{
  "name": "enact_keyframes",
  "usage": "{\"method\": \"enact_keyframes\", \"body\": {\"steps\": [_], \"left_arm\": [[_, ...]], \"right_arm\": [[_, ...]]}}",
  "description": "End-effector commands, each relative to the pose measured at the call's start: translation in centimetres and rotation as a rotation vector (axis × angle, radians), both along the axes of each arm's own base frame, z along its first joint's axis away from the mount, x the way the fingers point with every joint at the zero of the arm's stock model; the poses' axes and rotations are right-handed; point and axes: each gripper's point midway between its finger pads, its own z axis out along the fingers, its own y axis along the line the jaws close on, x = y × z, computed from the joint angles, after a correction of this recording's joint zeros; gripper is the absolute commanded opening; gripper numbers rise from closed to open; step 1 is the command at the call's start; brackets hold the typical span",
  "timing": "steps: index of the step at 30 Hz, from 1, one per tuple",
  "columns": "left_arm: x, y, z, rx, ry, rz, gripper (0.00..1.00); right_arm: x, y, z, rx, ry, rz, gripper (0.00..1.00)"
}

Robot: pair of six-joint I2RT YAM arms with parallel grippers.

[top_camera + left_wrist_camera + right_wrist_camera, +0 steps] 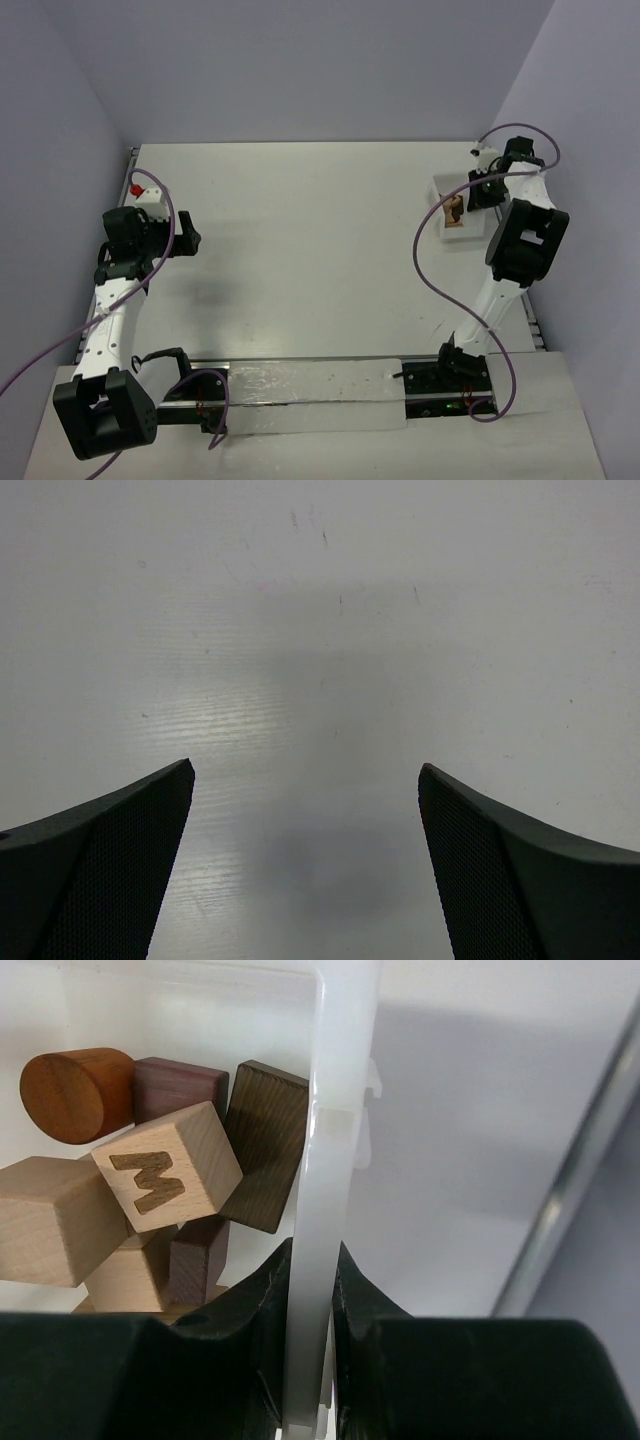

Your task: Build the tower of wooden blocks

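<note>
The right jaws are pressed from both sides onto the thin upright wall of a clear plastic box [322, 1110], one dark finger [250, 1320] inside the box and the other outside, the pale wall running straight up between them. Just beyond the inner finger lie the wood blocks [165, 1175], jumbled against each other on the box floor: a light tan cube branded with the letter M on top, a pale plain block [45, 1220] touching its left side, a round reddish-brown piece [75, 1095] behind, a purplish-brown block [180, 1085] beside that, and a dark brown block [265, 1145] tilted against the gripped wall.

From above, the box [450, 215] sits near the far right corner of the white surface [320, 250], with the right arm [520, 240] stretched out to it.

Well apart, on the left side, the left jaws are spread wide with nothing between them, both fingers [110, 870] hanging over bare surface. The left arm [130, 240] is folded back near the left wall, trailing a purple cable [40, 365].
</note>
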Motion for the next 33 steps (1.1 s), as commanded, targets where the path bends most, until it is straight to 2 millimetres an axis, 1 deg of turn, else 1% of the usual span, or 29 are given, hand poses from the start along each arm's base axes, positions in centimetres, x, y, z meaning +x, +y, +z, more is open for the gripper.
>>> {"method": "enact_keyframes", "body": {"steps": [1,2,4,5,6,7,8,9,11,13,15,17,19,21,22,23,24,25,27,28,29,30,31,33], "left_arm": [[1.0,0.5,2.5,0.011,-0.067,0.02,0.99],[1.0,0.6,2.6,0.01,-0.068,0.024,0.99],[1.1,0.6,2.6,0.008,-0.066,0.033,0.99],[1.1,0.7,2.7,0.006,-0.067,0.039,0.99],[1.2,0.8,2.8,0.007,-0.069,0.042,0.99],[1.2,0.9,2.8,0.011,-0.072,0.048,0.99],[1.2,1.0,2.9,0.015,-0.074,0.054,0.99],[1.2,1.1,3.0,0.017,-0.075,0.06,0.99],[1.2,1.1,3.2,-0.016,-0.071,0.089,0.99],[1.2,1.2,3.4,-0.023,-0.073,0.096,0.99],[1.1,1.3,3.6,-0.027,-0.078,0.105,0.99],[1.2,1.5,3.7,-0.028,-0.079,0.121,0.99],[1.3,1.8,3.5,-0.029,-0.073,0.135,0.99],[1.3,1.9,3.4,-0.035,-0.065,0.142,0.99],[1.3,2.0,3.4,-0.039,-0.062,0.146,0.99],[1.3,2.1,3.4,-0.042,-0.062,0.149,0.99],[1.4,2.2,3.4,-0.044,-0.064,0.151,0.99],[1.4,2.3,3.5,-0.046,-0.066,0.158,0.99],[1.3,2.5,3.4,-0.048,-0.062,0.166,0.99],[1.3,2.6,3.3,-0.047,-0.061,0.17,0.99],[1.3,2.7,3.3,-0.047,-0.061,0.174,0.99],[1.4,2.8,3.3,-0.047,-0.06,0.177,0.99],[1.4,2.9,3.3,-0.047,-0.059,0.181,0.99],[1.4,3.0,3.3,-0.049,-0.058,0.188,0.99]], "right_arm": [[2.3,3.8,13.5,-0.107,-0.32,0.045,0.0],[2.2,4.9,15.5,-0.149,-0.364,0.056,0.0],[2.4,6.8,16.6,-0.219,-0.395,0.075,0.0],[2.3,7.3,17.8,-0.257,-0.426,0.07,0.0],[2.3,9.5,18.0,-0.264,-0.439,0.107,0.0],[2.3,10.5,18.1,-0.275,-0.444,0.119,0.0],[2.3,11.1,18.1,-0.296,-0.447,0.114,0.0],[2.3,13.4,17.9,-0.298,-0.45,0.15,0.0],[2.3,15.9,17.3,-0.323,-0.453,0.173,0.0],[2.2,17.3,16.5,-0.368,-0.469,0.164,0.0],[1.7,20.0,16.0,-0.396,-0.495,0.202,0.0],[1.3,21.3,15.2,-0.446,-0.514,0.211,0.0],[0.7,24.3,14.5,-0.455,-0.529,0.269,0.0],[0.1,26.0,12.9,-0.477,-0.511,0.306,0.0],[-0.1,26.8,12.4,-0.49,-0.51,0.318,0.0],[-0.2,27.3,12.4,-0.5,-0.522,0.318,0.0],[-0.4,27.8,11.8,-0.52,-0.527,0.322,0.0],[-0.6,28.5,11.7,-0.553,-0.553,0.319,0.0],[-0.8,29.0,11.9,-0.62,-0.592,0.3,0.0],[-0.8,29.7,12.2,-0.638,-0.629,0.29,0.0],[-1.2,30.0,11.5,-0.666,-0.635,0.294,0.0],[-1.6,30.9,11.4,-0.689,-0.659,0.305,0.0],[-2.0,31.8,11.3,-0.712,-0.685,0.313,0.0],[-2.3,32.4,11.6,-0.761,-0.735,0.295,0.0]]}}
